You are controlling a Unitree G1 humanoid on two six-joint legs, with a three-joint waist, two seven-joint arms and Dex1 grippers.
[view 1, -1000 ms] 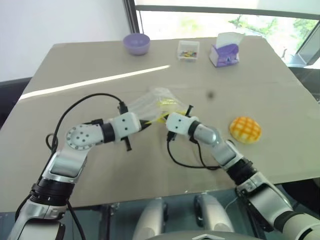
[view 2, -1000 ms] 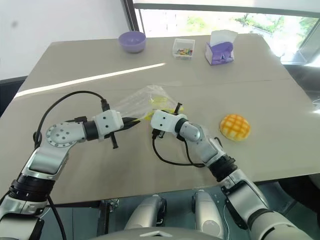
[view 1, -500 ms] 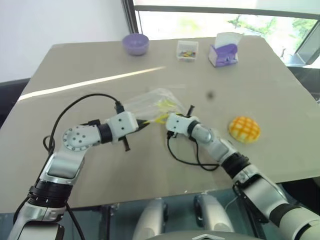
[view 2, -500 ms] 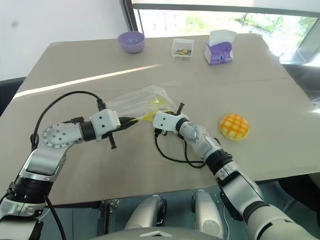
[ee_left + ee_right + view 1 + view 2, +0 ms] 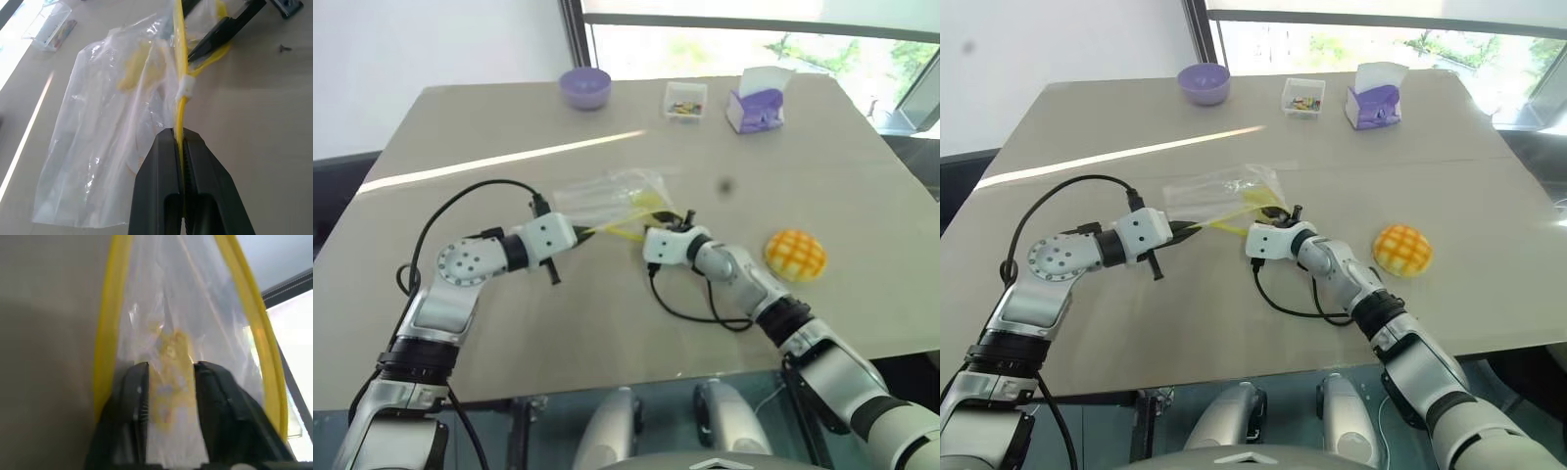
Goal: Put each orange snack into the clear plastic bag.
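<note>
The orange snack (image 5: 795,255), a domed bun with a grid crust, lies on the table to the right of both arms, untouched. The clear plastic bag (image 5: 607,191) lies crinkled at mid-table, its yellow seal strip (image 5: 619,230) pulled taut sideways. My left gripper (image 5: 581,236) is shut on one end of that strip; the left wrist view shows the strip (image 5: 180,105) pinched between the fingers (image 5: 161,161). My right gripper (image 5: 670,217) is at the bag's mouth. In the right wrist view its fingers (image 5: 134,396) stand apart, open, with bag film (image 5: 186,298) between them.
At the table's far side stand a purple bowl (image 5: 585,86), a small clear tray of candies (image 5: 685,100) and a purple-and-white tissue box (image 5: 754,103). Black cables loop from both wrists over the table (image 5: 862,176). The near table edge runs just below the arms.
My right gripper has opened at the bag's mouth. My left gripper has drawn the yellow strip a little to the left, stretching it.
</note>
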